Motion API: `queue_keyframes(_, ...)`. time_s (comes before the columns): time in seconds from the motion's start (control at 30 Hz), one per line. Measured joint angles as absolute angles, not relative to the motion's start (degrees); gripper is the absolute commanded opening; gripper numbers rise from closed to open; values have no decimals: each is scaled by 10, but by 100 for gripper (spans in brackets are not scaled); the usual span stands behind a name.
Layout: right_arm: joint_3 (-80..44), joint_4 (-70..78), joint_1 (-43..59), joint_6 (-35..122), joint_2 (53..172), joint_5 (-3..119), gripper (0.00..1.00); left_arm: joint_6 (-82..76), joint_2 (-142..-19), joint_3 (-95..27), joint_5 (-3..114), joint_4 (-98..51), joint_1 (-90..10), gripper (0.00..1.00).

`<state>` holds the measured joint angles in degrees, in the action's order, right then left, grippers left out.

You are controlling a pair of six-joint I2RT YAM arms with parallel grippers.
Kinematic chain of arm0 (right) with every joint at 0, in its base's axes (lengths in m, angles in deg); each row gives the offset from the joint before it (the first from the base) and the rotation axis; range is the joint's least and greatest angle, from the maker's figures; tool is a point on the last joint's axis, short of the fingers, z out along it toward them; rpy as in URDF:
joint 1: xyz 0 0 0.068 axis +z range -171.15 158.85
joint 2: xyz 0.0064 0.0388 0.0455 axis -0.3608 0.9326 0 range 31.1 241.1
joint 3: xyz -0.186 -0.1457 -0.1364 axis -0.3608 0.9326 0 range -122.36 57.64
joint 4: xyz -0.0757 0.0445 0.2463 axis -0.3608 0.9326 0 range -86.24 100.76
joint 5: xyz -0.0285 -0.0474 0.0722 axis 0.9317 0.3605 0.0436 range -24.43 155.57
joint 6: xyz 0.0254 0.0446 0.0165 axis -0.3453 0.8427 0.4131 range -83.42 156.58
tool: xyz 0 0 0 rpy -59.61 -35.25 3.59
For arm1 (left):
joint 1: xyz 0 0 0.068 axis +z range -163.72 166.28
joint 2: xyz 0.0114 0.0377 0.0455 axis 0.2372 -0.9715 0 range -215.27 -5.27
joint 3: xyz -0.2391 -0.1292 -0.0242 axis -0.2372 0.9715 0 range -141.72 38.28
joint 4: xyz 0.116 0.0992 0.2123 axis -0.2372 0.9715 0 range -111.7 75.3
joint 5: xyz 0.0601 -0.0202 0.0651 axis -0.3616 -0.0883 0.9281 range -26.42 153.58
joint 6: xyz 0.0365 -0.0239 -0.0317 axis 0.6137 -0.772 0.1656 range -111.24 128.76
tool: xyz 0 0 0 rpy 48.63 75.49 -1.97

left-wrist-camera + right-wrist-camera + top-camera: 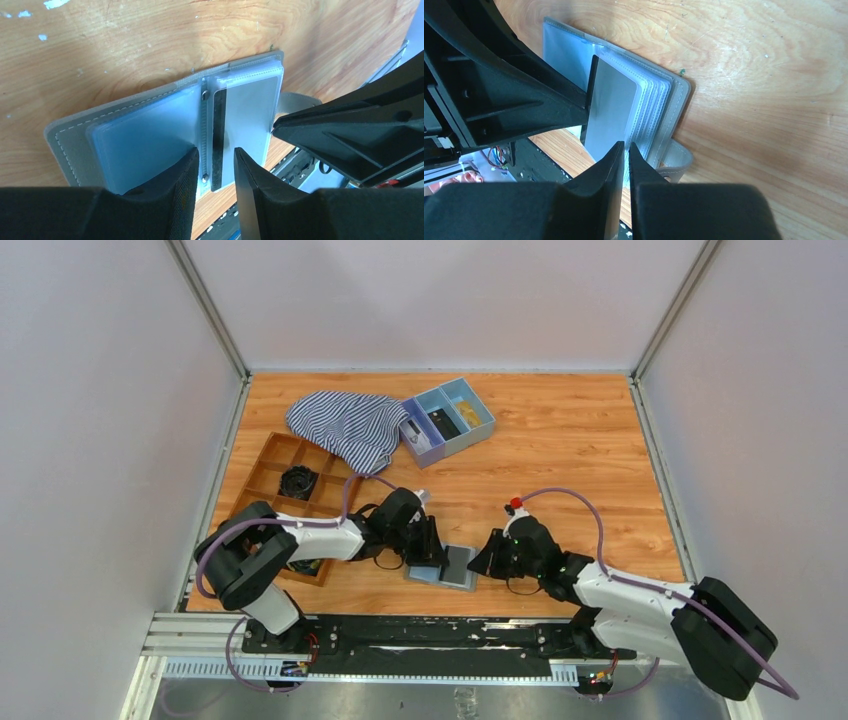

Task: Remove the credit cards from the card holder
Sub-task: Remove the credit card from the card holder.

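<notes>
The grey card holder (445, 567) lies open near the table's front edge, its pale blue plastic sleeves facing up (145, 135). A pale credit card (250, 115) with a dark stripe sits in the top sleeve of the right half, and it also shows in the right wrist view (611, 107). My left gripper (216, 150) is open. Its tips rest on the holder, one on each side of the spine. My right gripper (624, 145) is closed to a thin slit on the near edge of that card. Other cards are hidden in the stacked sleeves.
The holder's closing strap (676, 165) sticks out beside my right fingers. A blue three-compartment tray (450, 420) and a striped cloth (345, 425) lie at the back. A wooden organiser (285, 480) is at the left. The black mounting rail (400, 630) runs just in front of the holder.
</notes>
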<state>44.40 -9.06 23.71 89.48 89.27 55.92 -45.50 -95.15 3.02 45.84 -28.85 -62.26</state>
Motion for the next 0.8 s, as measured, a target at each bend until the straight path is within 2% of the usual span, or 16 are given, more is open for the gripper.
queue_keyframes(0.8,443,-100,237,896,884,560,11,-455,-956,29,456,-293,-621,31)
